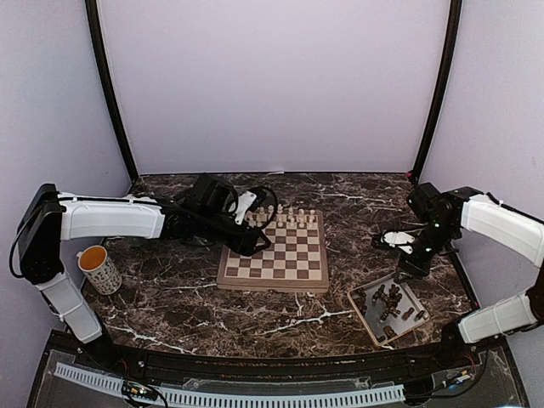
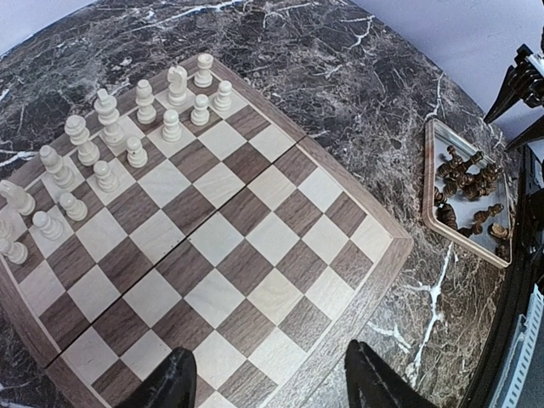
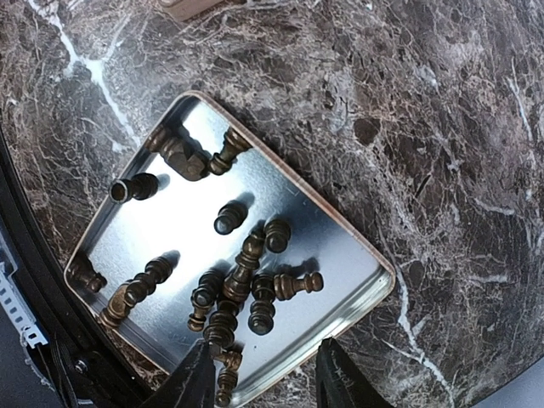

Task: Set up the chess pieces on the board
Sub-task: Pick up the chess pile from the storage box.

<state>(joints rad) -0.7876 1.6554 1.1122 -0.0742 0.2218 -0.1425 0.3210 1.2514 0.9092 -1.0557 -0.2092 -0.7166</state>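
Chess pieces (image 3: 246, 276): dark brown. All that show lie toppled in a loose heap in a shallow tray (image 3: 161, 238), several touching one another. Tray: sits on the marbled tabletop (image 1: 170, 314), right of the board (image 1: 289, 259) and apart from it, near the front edge. Board: checkered, tan rim, at mid-tabletop; its near rows are bare squares. Pale pieces (image 1: 280, 217): upright in two rows along the board's far side. Mug (image 1: 99, 269): at the tabletop's left edge, well apart from the board. Left gripper (image 2: 272, 382): hangs over the board's left part, fingers spread wide with nothing between them. Right gripper (image 3: 265, 378): hangs above the tray's far side, fingers apart and clamping nothing, with one dark piece lying below just beside the left finger.
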